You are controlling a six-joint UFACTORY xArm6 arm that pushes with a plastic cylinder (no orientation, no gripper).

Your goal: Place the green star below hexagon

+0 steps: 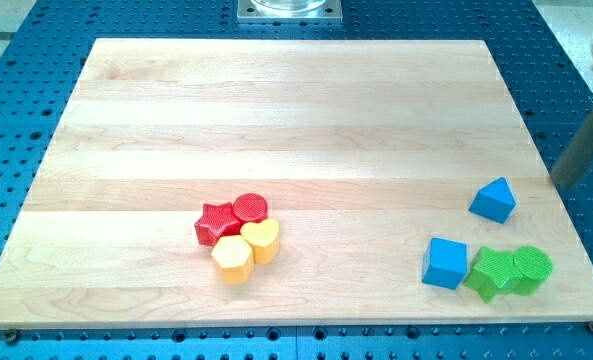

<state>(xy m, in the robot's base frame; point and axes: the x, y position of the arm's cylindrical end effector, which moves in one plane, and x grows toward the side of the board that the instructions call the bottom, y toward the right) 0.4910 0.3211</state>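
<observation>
The end effector, a bare rod with nothing to pinch, has my tip [559, 183] off the tabletop's [276, 120] right edge. The green star [492, 272] sits near the bottom-right corner, untouched; the approach is pending, then a leftward push to below the yellow hexagon [233, 259].

— Where does your one camera sit?
— High, tilted down on my desk [276, 110]; near edge along the frame's bottom, far edge at top. Whole desk fits.
</observation>
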